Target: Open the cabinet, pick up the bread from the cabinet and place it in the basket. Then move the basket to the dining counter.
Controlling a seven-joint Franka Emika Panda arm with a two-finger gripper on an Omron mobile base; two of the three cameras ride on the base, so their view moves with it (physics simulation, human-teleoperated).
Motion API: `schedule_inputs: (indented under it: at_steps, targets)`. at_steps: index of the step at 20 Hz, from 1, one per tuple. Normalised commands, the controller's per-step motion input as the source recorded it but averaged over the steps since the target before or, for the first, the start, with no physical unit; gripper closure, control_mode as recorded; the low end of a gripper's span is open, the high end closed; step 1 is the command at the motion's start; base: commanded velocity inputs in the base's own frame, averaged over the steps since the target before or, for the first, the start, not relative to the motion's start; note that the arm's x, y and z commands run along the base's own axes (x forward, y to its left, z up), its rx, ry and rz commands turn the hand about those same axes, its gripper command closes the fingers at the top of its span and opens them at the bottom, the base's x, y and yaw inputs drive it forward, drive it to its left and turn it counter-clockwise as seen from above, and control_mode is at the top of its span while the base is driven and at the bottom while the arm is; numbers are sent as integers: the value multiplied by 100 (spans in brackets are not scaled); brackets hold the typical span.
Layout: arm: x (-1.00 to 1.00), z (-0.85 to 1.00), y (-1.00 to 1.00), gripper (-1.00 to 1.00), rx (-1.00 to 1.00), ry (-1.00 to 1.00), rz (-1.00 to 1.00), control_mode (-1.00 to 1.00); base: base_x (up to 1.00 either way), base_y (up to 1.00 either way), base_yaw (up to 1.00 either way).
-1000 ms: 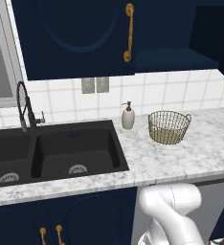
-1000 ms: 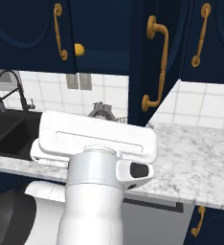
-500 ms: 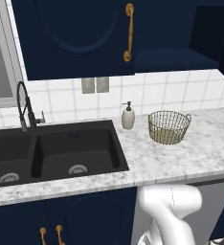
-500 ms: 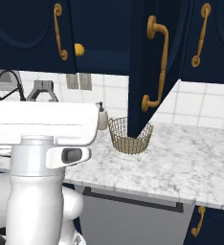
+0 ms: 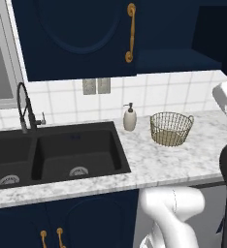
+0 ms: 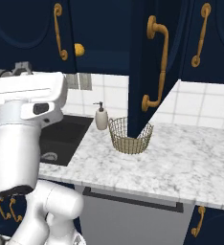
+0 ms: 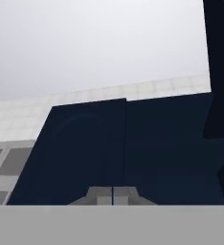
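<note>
Arm point(image 6: 23, 139): glossy white rounded casings, bulbous elbow shells, dark band at joints, small dark oval inset on upper link. Claw point(image 7: 113, 195): two pale grey fingertips, pressed together.

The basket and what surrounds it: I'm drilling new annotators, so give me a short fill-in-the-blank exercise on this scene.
1. The basket holds ____.
2. The soap bottle stands between the basket and the ____.
3. The right door of the cabinet stands ____.
4. The bread sits inside the ____.

Missing words: nothing; sink; open; cabinet
</note>
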Motion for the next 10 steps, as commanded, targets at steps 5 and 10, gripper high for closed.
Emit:
schedule_inputs:
  at_steps: [5,10]
  targets:
    - [61,-9,79,100,-11,38,0,-100,0,0,0]
    - [78,0,46,100,-1,32,0,-100,0,0,0]
